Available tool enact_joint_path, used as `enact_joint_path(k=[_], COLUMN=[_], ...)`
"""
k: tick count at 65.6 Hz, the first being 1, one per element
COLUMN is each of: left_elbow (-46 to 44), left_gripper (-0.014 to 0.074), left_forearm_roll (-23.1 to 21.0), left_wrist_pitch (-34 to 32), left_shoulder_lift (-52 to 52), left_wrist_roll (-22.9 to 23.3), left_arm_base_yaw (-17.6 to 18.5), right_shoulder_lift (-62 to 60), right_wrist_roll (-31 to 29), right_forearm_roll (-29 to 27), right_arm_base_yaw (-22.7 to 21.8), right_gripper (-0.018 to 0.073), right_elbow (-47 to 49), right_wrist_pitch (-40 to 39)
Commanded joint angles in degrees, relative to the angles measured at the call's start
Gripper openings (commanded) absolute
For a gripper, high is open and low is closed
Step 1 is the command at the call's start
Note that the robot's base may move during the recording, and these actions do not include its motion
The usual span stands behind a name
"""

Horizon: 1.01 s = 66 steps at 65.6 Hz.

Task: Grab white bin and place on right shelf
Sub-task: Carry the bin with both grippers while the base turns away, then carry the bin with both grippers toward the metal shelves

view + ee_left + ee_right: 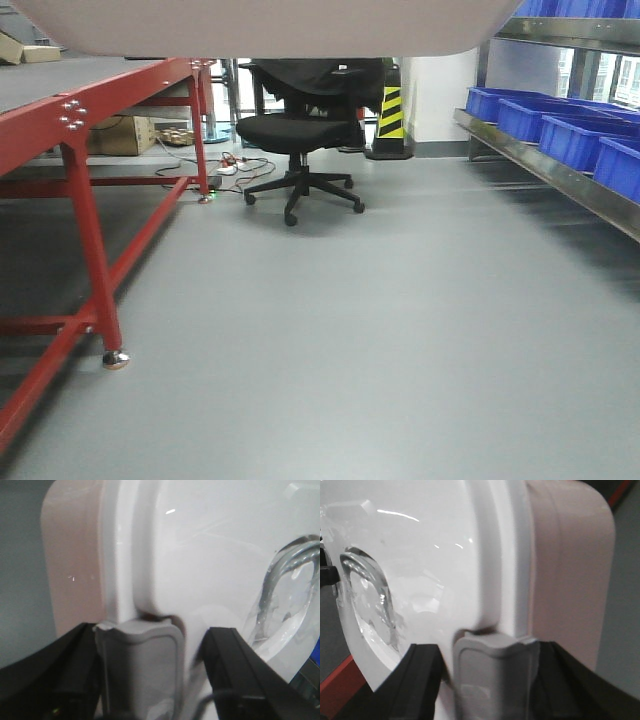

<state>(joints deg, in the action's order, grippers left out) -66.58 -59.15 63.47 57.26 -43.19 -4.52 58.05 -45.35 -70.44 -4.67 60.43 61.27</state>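
Glossy white bin [210,565] is hanging by its grey latches: left hand [150,680] and right hand [490,680] each pinching one; either could slip before the right shelf [560,170].

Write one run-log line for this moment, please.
carry | left gripper shut on white bin | right gripper shut on it | right shelf ahead-right

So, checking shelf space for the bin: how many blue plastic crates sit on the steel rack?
4 on the lower tier: far end, next, third, nearest, cut by the frame. More blue shows on the upper tier; others may be hidden.
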Motion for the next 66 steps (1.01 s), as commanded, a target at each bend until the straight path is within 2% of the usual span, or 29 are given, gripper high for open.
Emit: enact_joint_path(k=[1,66], left_elbow=[-2.0,-2.0], left_gripper=[0.0283,0.0283], left_forearm_roll=[-9.0,-9.0], left_wrist_pitch=[0.7,0.7], left_shoulder_lift=[-1.0,-1.0], left_wrist_roll=[-0.9,-0.9], left_arm_base_yaw=[1.1,1.1], right_shoulder_lift=[-1.3,-1.3], right_wrist_roll=[-0.3,-0.3], right_forearm_roll=[-10.2,-10.2], right_arm_base_yaw=[0.7,0.7], right_gripper=[0.0429,0.0429], right_elbow=[2.1,2.1], right_wrist_pitch=[3.8,3.8])
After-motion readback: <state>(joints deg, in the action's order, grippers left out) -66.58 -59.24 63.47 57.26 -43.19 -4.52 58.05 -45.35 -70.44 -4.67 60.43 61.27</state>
